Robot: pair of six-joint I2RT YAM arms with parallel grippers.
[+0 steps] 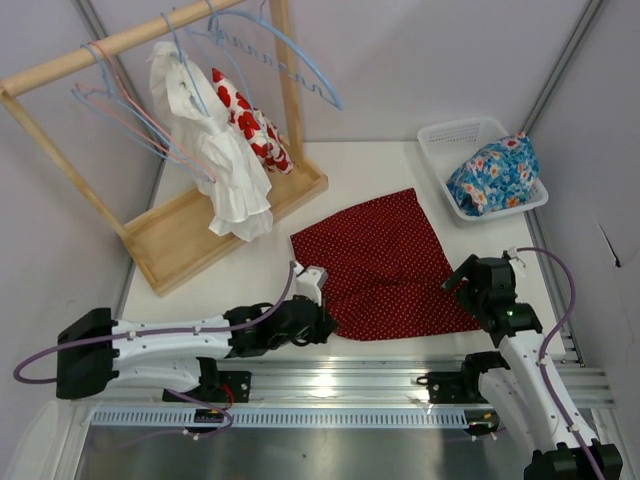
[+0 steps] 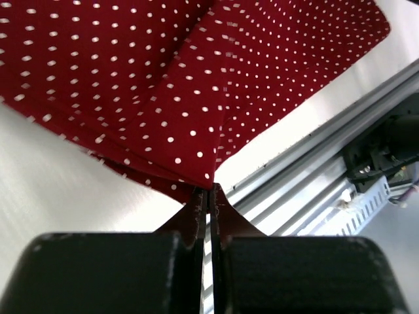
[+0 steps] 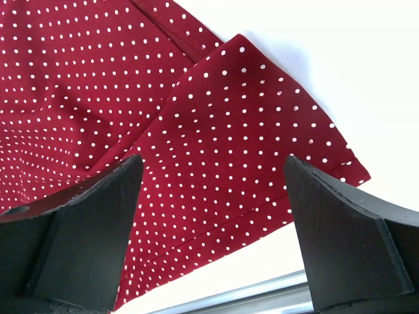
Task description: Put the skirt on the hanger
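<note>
The dark red skirt (image 1: 385, 255) with tiny white dots lies flat on the white table. My left gripper (image 1: 322, 318) is shut on its near left corner; in the left wrist view (image 2: 211, 191) the fabric (image 2: 196, 78) pulls up into a peak between the closed fingers. My right gripper (image 1: 465, 282) is open just above the skirt's near right corner; in the right wrist view (image 3: 213, 163) the fabric (image 3: 216, 124) lies between and below the spread fingers. The thin pale-blue hanger (image 1: 118, 122) hangs at the left of the wooden rack, far from both grippers.
The wooden rack (image 1: 225, 225) stands at the back left with pink hangers, a wavy blue hanger (image 1: 300, 62), a white cloth (image 1: 225, 160) and a red-blotched cloth (image 1: 250, 125). A white basket (image 1: 445, 140) with a blue floral garment (image 1: 495, 172) sits at the back right. A metal rail (image 1: 380, 380) runs along the near edge.
</note>
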